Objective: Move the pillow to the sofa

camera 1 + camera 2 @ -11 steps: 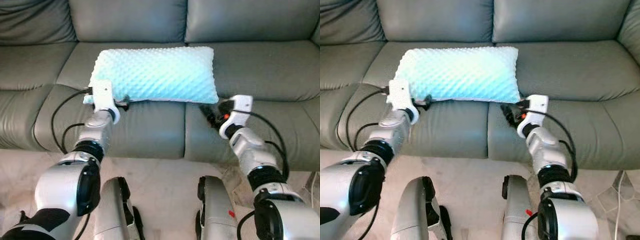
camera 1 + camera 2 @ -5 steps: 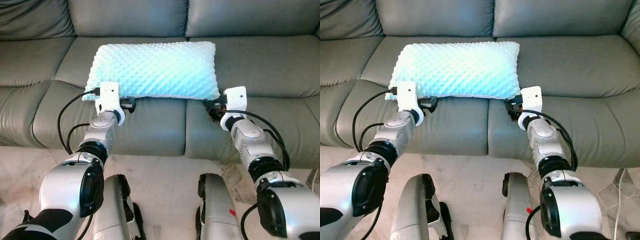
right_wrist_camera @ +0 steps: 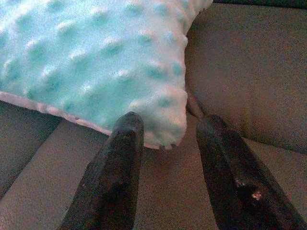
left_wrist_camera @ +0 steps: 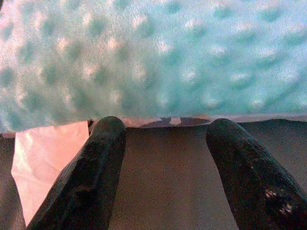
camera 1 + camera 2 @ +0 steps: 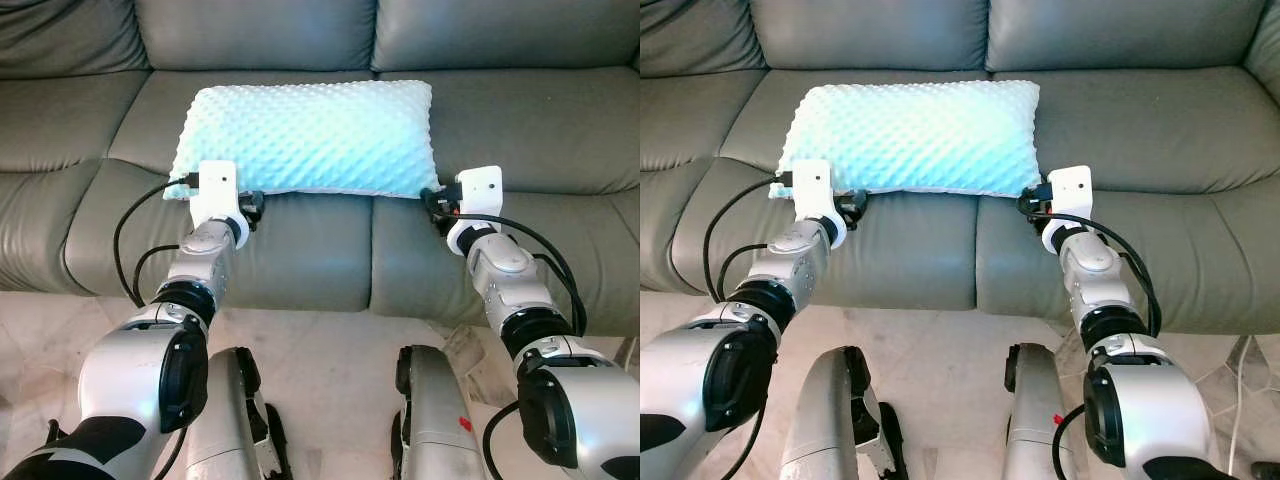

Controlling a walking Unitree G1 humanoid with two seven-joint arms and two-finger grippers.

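A light blue dotted pillow [image 5: 305,135] lies flat on the middle seat of the grey leather sofa [image 5: 520,120]. My left gripper [image 5: 250,205] is at the pillow's near left edge. In the left wrist view the left gripper [image 4: 163,143] is open, its tips just short of the pillow [image 4: 153,57], with bare sofa seat between them. My right gripper [image 5: 435,197] is at the near right corner. The right wrist view shows the right gripper [image 3: 165,129] open, with the pillow's corner [image 3: 163,120] between its fingertips.
A pale fabric tag [image 4: 43,163] lies beside my left gripper's finger at the pillow's edge. The sofa backrest [image 5: 250,35] rises behind the pillow. Below the sofa front is light tiled floor [image 5: 330,350], with my legs [image 5: 430,420] over it.
My right gripper has moved up to the pillow's near right corner. The left gripper has stayed at the near left edge. The camera has shifted slightly; the pillow has stayed on the seat.
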